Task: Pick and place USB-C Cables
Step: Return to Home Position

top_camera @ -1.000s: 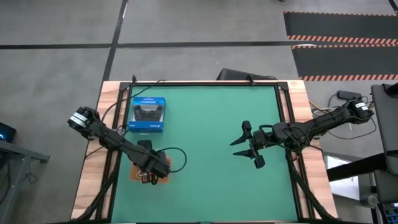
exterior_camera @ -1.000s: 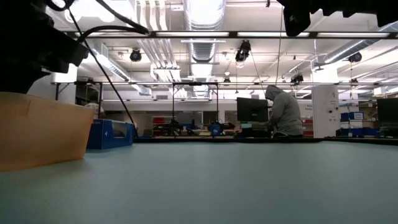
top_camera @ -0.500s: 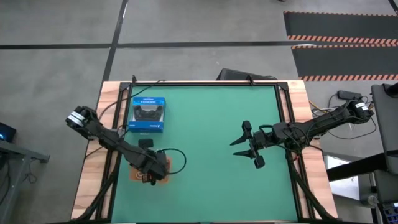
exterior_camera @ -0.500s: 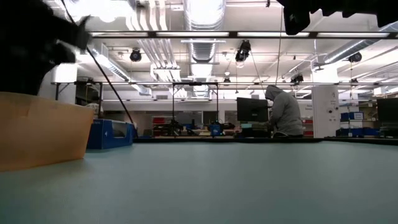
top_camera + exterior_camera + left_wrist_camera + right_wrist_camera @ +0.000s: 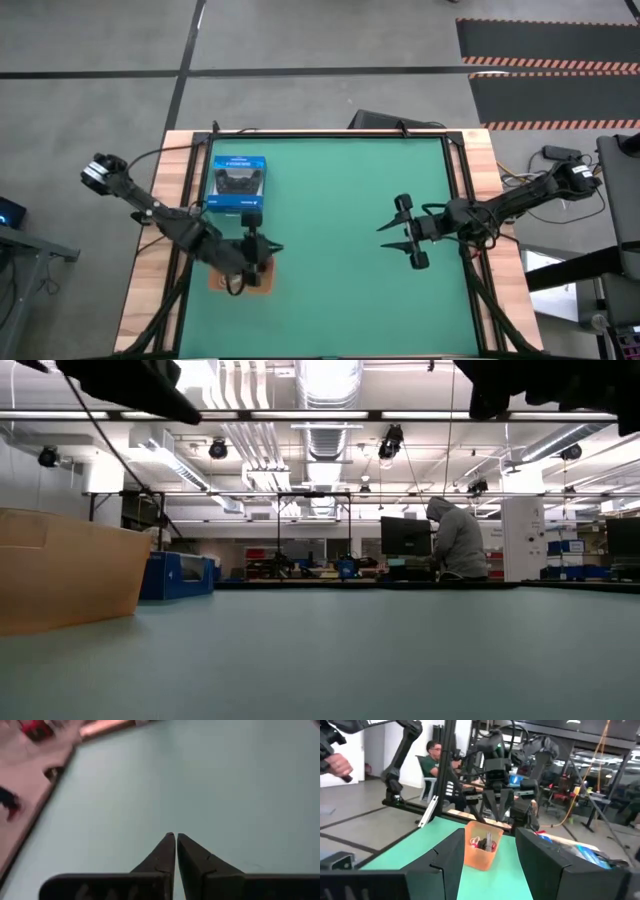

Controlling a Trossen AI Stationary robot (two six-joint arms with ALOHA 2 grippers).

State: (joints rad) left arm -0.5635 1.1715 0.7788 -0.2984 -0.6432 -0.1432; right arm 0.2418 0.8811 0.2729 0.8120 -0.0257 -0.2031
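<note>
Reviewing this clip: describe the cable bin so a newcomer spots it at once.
On the green table, look along the left side, where a blue box lies. Just down the high view from that box, partly under the left claw, sits the bin. It alone is orange and open-topped, with cables inside.

1. No word, brand or number can be read in any view.
2. The blue box (image 5: 238, 184) carries a controller picture and some print, too small to read.
</note>
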